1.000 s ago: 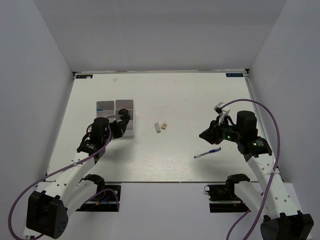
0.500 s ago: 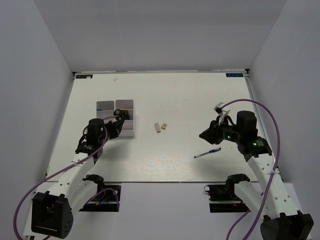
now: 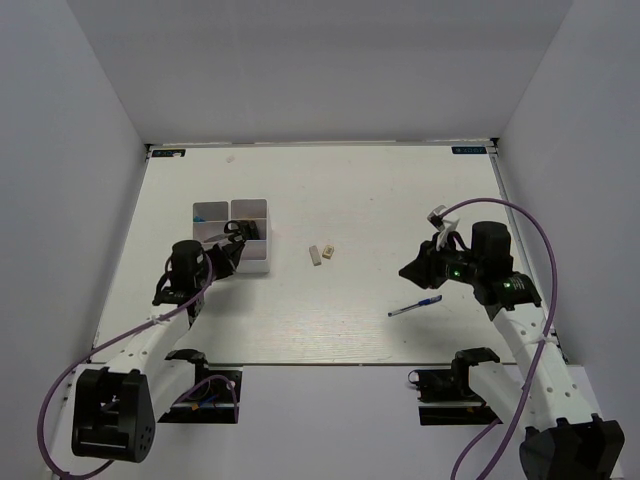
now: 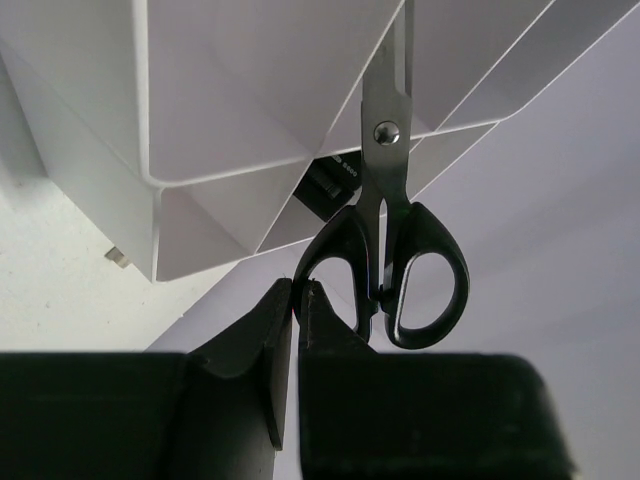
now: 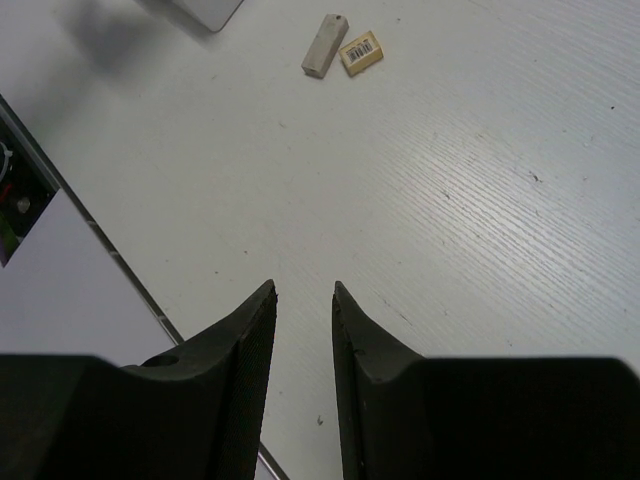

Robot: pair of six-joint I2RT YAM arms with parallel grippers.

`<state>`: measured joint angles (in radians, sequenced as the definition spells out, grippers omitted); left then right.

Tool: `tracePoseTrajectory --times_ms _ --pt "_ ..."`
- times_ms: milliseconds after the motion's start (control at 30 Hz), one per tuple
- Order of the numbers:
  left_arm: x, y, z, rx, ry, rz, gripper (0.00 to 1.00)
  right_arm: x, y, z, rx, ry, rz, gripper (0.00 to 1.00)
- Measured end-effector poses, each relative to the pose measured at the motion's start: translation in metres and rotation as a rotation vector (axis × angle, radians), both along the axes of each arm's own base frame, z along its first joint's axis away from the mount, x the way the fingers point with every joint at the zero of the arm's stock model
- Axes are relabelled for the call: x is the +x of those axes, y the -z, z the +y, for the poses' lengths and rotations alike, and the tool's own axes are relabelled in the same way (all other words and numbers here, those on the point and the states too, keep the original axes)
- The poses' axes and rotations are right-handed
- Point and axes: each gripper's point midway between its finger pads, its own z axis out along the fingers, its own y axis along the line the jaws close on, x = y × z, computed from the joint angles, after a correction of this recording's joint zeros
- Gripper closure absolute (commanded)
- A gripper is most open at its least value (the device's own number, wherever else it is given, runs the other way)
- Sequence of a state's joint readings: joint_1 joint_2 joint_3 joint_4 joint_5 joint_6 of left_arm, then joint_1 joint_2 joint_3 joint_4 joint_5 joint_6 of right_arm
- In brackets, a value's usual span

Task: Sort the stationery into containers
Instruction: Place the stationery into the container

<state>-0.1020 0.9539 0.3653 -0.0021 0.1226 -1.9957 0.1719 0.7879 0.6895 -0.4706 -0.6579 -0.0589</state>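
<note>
From above, the left arm has drawn back toward the desk's (image 3: 350,190) left edge since a second ago. Its wrist sits further left than before, while the left claw (image 3: 233,243) still reaches to the near side of the white tray (image 3: 231,203). What it grips is too small to make out here. The right arm has not shifted, and the right claw (image 3: 408,270) hangs over bare desk, with the thin blue pen (image 3: 415,306) lying just in front of it. The two small blocks sit side by side in the middle, between the tray and the right arm.

From the left wrist, the left claw is pinched together on the left loop of the scissors (image 4: 385,170). They have black handles and a steel blade with a round pivot screw. The blades run up across the tray's translucent white walls, and the handles are over its compartments.

From the right wrist, the right claw's fingers (image 5: 250,340) stand apart with nothing between them. Ahead lie a pale block (image 5: 320,45) and a beige block (image 5: 361,53) that carries a barcode label, almost touching each other
</note>
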Motion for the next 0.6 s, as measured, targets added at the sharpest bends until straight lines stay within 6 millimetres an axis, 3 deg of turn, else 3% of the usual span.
tracePoseTrajectory --times_ms 133,233,367,467,600 --pt "0.001 0.004 0.003 -0.013 -0.002 -0.010 0.77 0.002 0.001 -0.002 -0.001 0.010 0.004 0.67" --pt "0.002 0.003 0.007 -0.024 -0.009 -0.015 0.73 0.003 0.002 -0.004 -0.003 0.019 0.007 0.67" --pt "0.005 -0.004 0.012 -0.038 -0.016 -0.044 0.58 0.005 0.003 -0.006 -0.003 0.031 0.011 0.67" --pt "0.007 -0.008 0.015 -0.047 -0.017 -0.060 0.51 0.007 0.003 -0.008 -0.004 0.038 0.015 0.67" --pt "0.008 -0.014 0.019 -0.061 -0.020 -0.079 0.50 0.008 0.004 -0.009 -0.003 0.044 0.020 0.67"
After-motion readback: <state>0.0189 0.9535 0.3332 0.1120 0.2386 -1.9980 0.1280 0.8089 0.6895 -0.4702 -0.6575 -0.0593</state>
